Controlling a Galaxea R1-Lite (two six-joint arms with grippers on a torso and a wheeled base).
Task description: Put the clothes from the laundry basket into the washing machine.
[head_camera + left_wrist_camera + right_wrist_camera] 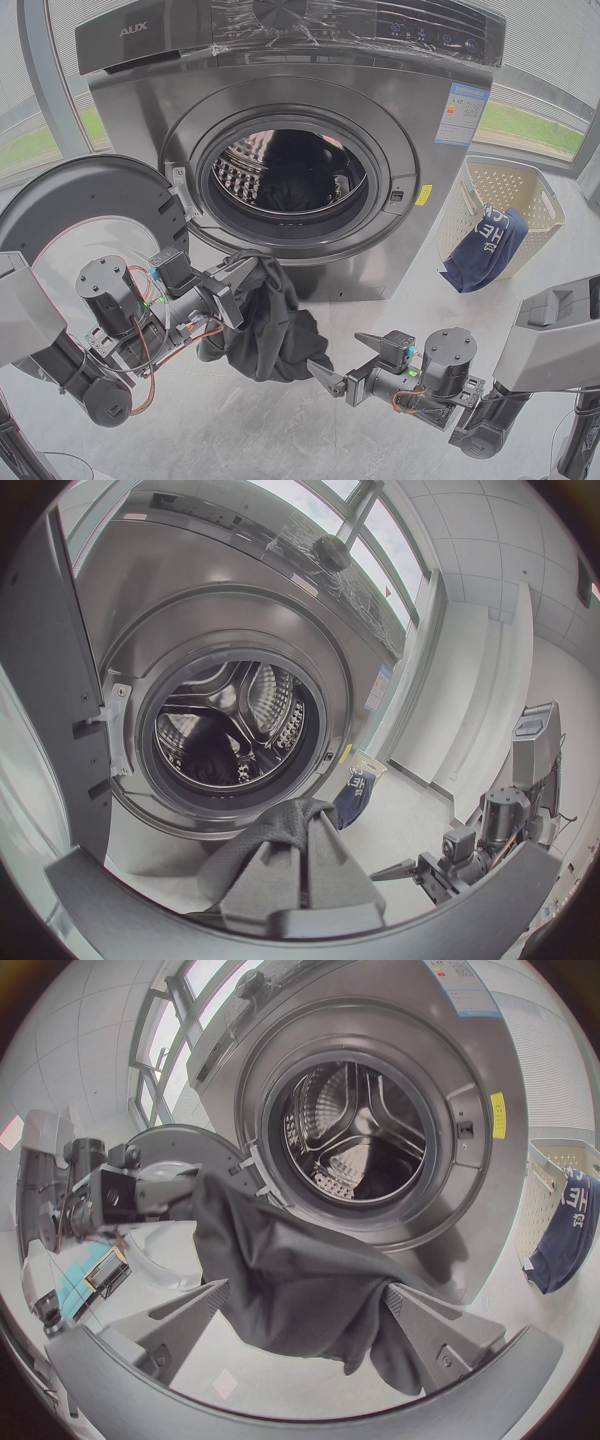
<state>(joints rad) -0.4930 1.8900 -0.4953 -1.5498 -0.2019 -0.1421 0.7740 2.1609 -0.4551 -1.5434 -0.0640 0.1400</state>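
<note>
L gripper (242, 275) is clamped shut on the top edge of the dark grey garment (275, 331), just below and in front of the washing machine (400, 100) opening. The rest of the cloth hangs down in a loose bunch.

R gripper (340, 355) is low with jaws wide and nothing in them. The garment's bottom hem is right by its fingertips; can't tell if they touch.

The door (81, 200) is swung fully open on the robot's left. The drum (237, 175) already has dark clothing (294, 178) in it. The laundry basket (544, 206) sits beside the machine on the robot's right, with a navy t-shirt (487, 250) draped over its front rim.

Step, imo: mid-transfer. Garment is at the machine but not in yet, and the t-shirt is left to do after.

Next move needs: lift L gripper over the door seal lip and push deep enough into the drum before letting go. The hanging tail is long and will prob snag or drape over the lip. R gripper could scoop the tail up and feed it in.
</note>
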